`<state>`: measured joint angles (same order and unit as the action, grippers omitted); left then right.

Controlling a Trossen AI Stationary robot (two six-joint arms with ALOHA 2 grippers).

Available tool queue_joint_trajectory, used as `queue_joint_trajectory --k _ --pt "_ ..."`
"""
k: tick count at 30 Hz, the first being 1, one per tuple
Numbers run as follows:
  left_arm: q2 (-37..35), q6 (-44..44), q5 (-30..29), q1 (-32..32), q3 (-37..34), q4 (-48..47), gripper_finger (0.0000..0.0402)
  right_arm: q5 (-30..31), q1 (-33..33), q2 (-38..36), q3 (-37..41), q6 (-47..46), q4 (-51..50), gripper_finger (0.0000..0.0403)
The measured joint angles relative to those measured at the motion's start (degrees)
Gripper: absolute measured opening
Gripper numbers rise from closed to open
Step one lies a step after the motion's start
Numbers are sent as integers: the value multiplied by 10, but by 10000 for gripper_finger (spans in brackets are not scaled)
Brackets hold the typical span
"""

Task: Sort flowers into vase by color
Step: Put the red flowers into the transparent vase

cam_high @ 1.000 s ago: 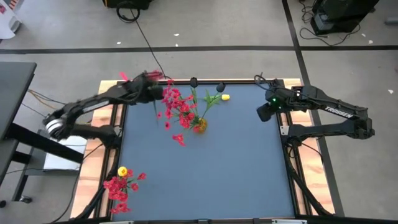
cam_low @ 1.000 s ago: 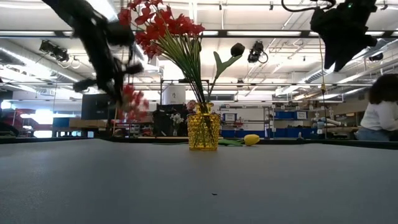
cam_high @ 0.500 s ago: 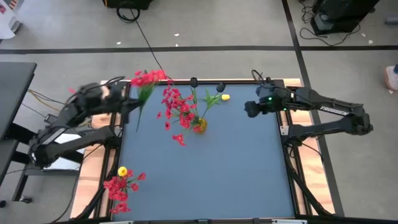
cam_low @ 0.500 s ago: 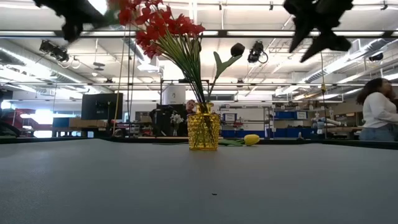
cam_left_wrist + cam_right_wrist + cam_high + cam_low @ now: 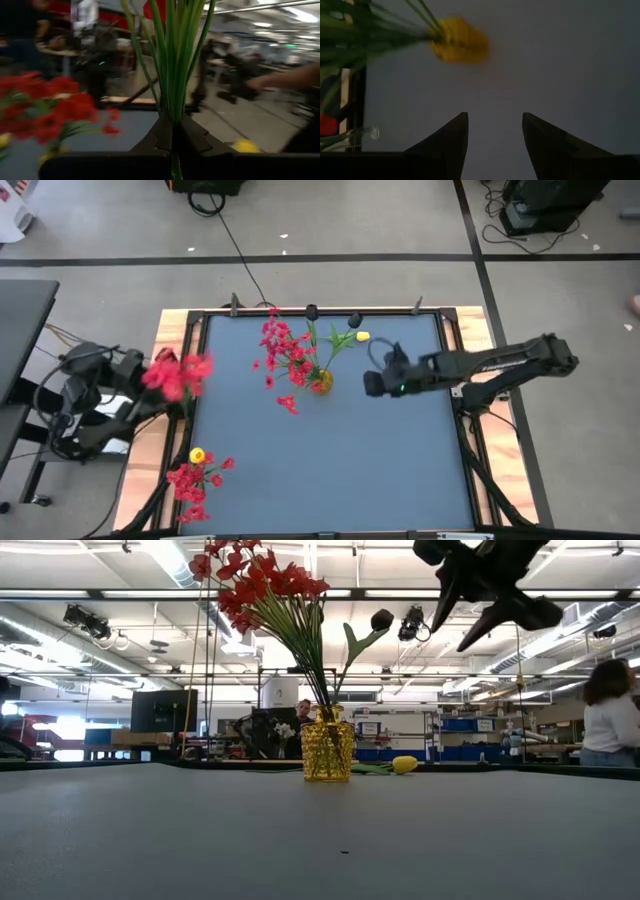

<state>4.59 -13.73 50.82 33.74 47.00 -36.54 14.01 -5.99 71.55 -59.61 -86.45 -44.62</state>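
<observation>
A yellow vase [image 5: 320,381] [image 5: 328,745] stands on the far middle of the table. It holds red blossom stems [image 5: 285,352] and a green stem with a dark bud [image 5: 381,619]. My left gripper [image 5: 172,125] is out past the table's left edge, shut on a bunch of red flowers [image 5: 180,373]. My right gripper [image 5: 371,384] [image 5: 495,117] hovers open just right of the vase, above the table. One yellow tulip head [image 5: 362,336] lies on the table near the far edge. More red flowers and a yellow one [image 5: 196,470] sit at the near left corner. My left gripper pinches several thin green stems [image 5: 172,107] of the bunch between its two shut fingers. The stems run on past the fingertips, and the red blossoms [image 5: 180,373] are at their far end. The bunch is lifted clear, over the table's left rail.
The blue-grey table top [image 5: 340,470] is bare in its middle and near right. Wooden rails [image 5: 170,340] frame the table on both sides. A person in white [image 5: 610,725] is in the room beyond the far edge, on the right of the low view.
My left gripper has swung from beside the vase's blossoms out toward the table's left edge and nearer, carrying the red bunch with it. My right arm has reached from the table's right edge leftward toward the vase, its gripper now close beside it.
</observation>
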Motion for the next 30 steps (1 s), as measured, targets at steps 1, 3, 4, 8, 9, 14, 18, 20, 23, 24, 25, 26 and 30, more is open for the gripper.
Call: queue_joint_trajectory --k 1,3,4,8,9,14,18,20,23,24,25,26,30 --pt "-9 -5 17 0 0 2 13 3 -16 9 0 -25 0 195" --pt "-25 -13 47 0 0 15 13 9 -44 24 0 -73 0 195" --pt "-32 -18 57 0 0 23 13 9 -57 32 0 -97 0 195" --pt "-45 -26 95 2 0 50 13 9 -99 53 0 -184 0 195" --pt "-45 -31 105 4 0 50 13 9 -107 54 0 -203 0 195" --pt "-44 -47 114 34 -8 111 13 14 -139 56 0 -272 2 195" --pt "-38 -76 89 43 -33 177 13 28 -150 56 -1 -300 12 195" --pt "-26 -86 85 36 -44 187 13 35 -151 55 -1 -308 16 195" --pt "7 -87 84 18 -48 198 13 44 -151 55 -1 -308 25 195" --pt "22 -88 84 9 -48 208 13 46 -151 55 -1 -308 27 195" --pt "37 -90 84 -2 -48 222 13 46 -151 56 -1 -307 29 195" --pt "51 -95 84 -14 -48 237 13 46 -151 55 -1 -306 31 195" --pt "109 -102 88 -73 -40 289 13 52 -155 56 -1 -306 41 195"
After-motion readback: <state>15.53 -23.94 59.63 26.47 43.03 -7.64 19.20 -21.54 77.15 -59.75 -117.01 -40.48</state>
